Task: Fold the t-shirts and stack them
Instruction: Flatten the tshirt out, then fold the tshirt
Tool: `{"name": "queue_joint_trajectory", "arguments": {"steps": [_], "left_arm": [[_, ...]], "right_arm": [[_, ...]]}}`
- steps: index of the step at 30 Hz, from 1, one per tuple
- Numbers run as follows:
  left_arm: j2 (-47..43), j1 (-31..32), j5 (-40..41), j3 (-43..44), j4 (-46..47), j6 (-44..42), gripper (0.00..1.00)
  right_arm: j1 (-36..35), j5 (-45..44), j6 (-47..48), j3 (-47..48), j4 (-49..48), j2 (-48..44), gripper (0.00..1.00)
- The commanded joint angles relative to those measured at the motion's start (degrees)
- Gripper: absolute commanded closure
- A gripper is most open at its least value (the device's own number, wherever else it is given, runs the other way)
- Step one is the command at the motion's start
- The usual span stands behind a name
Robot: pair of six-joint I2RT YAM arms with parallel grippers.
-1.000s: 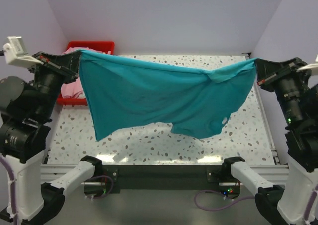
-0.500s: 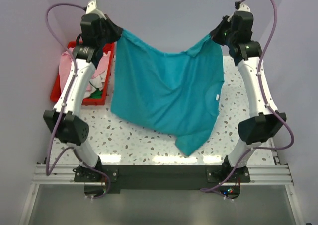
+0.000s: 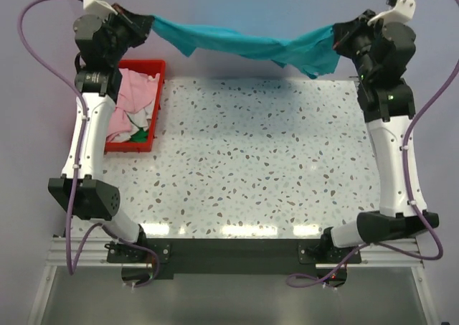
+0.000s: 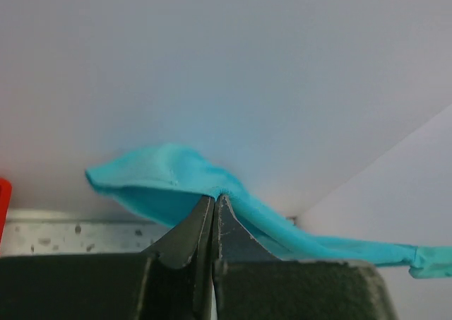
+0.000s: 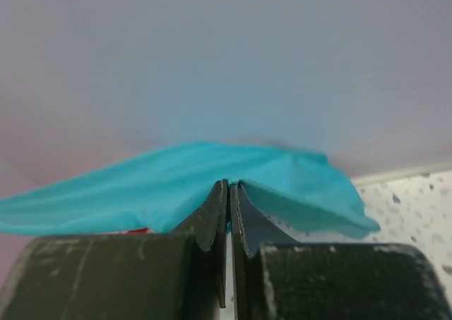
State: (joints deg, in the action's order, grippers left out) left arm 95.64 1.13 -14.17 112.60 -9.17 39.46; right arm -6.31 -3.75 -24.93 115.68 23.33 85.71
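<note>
Shift since the earlier frame: both arms have swung to the far edge; the teal t-shirt [image 3: 244, 44], which hung as an open sheet over the table [image 3: 251, 174], is now swung up high toward the back wall and seen nearly edge-on.
Left gripper [image 4: 214, 201]: jaws pressed together on a bunched edge of the teal cloth, with only a small fold showing past the tips.
Right gripper [image 5: 229, 187]: jaws likewise clamped on the opposite end, the cloth fanning out to either side of the pinch.
Teal t-shirt, position: airborne, strung between the two grippers above the far edge of the table and sagging slightly at mid-span; nothing below appears to touch it.
Pink t-shirt [image 3: 136, 99]: crumpled in the red bin [image 3: 147, 65] at the left, not yet folded.
Stage (judged): spreading before the lay-down; no fold has been made.
Risk, slip: each bite looks shallow and sits at the fingertips, so further tension along the cloth could pull one end free and drop the shirt in a heap.
Risk, twisted landing: the cloth is spread but in mid-swing, so lowering it unevenly could set it down creased or doubled over.
Risk, bin snag: the left end hangs close above the far corner of the bin, so a descent not drawn toward the table's middle could drape the hem over the rim.
</note>
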Motion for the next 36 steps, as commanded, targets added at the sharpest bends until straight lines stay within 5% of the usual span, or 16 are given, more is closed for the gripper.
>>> {"name": "queue_joint_trajectory", "arguments": {"steps": [1, 10, 19, 29, 36], "left_arm": [[-4.4, 0.0, -3.2, -14.4, 5.1, 1.1, 1.00], [-19.6, 0.1, -3.3, -59.3, 13.2, 4.7, 1.00], [-28.8, 1.2, 1.3, -90.1, 15.3, 8.5, 1.00], [-47.3, 2.1, 7.1, -96.3, 0.8, 9.9, 0.96], [-44.4, 2.2, 7.5, -88.3, -1.8, 8.1, 0.94]], "right_arm": [[0.2, -1.5, -1.4, -17.4, -3.7, -4.9, 1.00], [0.2, -1.1, -9.2, -60.9, -3.8, -22.9, 1.00], [0.1, 3.1, -14.3, -86.8, 2.4, -36.2, 1.00], [0.1, 4.8, -17.6, -89.8, 15.9, -53.5, 1.00], [0.1, 2.4, -13.8, -80.4, 13.4, -44.8, 1.00]]}}
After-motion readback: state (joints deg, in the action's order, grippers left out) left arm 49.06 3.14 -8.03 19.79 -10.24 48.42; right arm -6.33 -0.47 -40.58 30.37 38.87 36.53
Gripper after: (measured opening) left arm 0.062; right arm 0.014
